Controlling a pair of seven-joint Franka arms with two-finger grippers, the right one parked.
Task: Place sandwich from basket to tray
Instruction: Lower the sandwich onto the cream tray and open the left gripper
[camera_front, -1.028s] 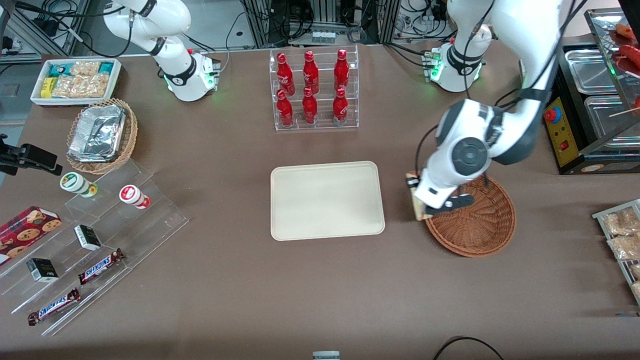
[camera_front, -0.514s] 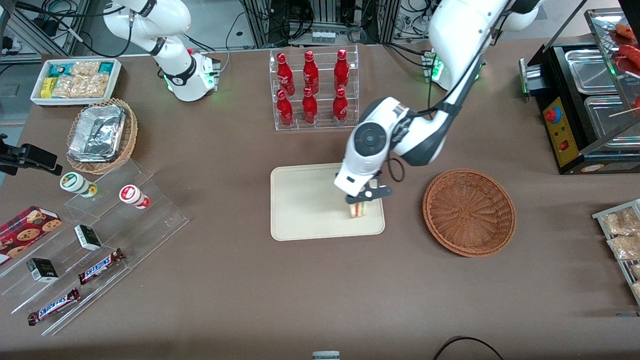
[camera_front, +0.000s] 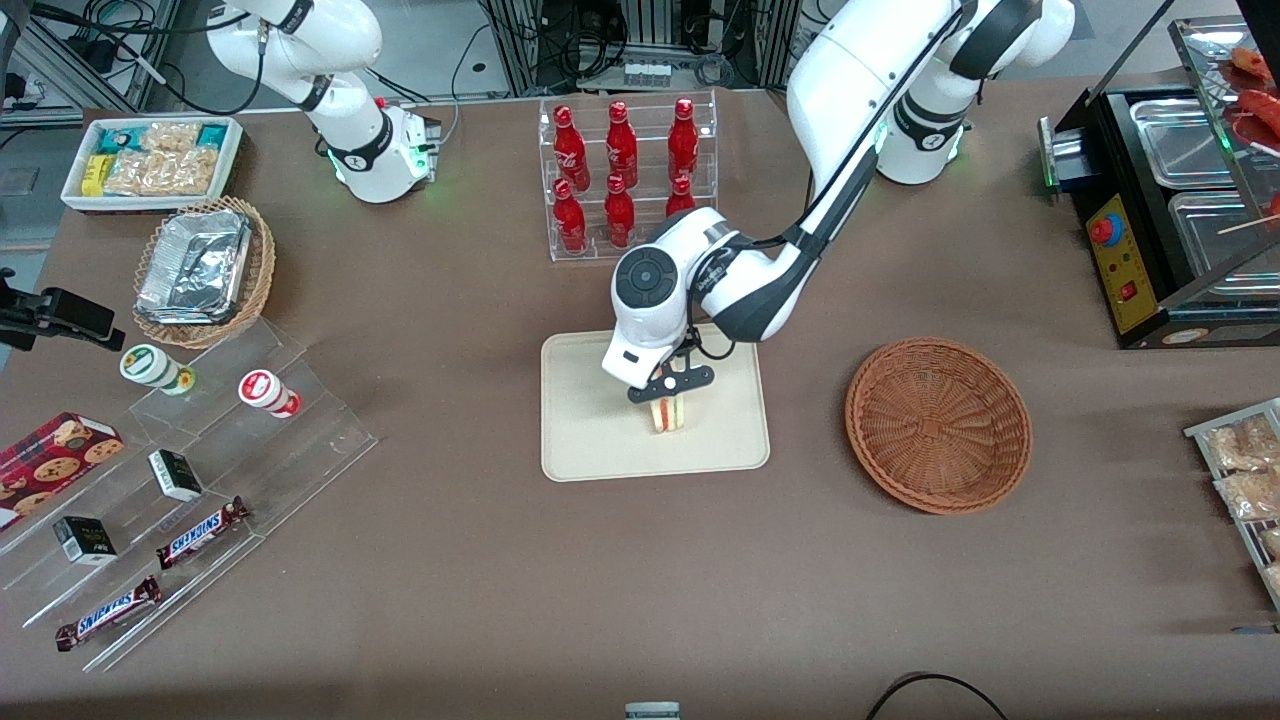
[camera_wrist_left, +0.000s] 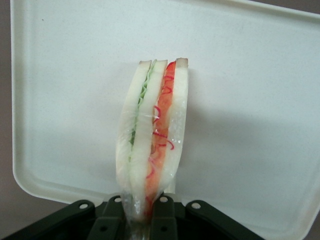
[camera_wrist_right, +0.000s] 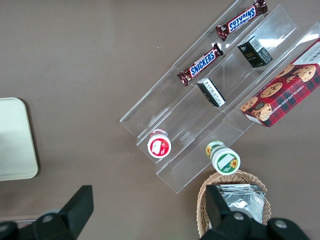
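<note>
Over the tray (camera_front: 590, 440), the gripper (camera_front: 668, 392) has its jaws clenched on the sandwich (camera_front: 667, 414), hiding its top edge.

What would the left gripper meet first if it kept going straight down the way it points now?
The left gripper, shut on the sandwich, points down at the tray. Going on, the sandwich's lower edge would probably meet the bare tray first; how much gap remains is unclear.
</note>
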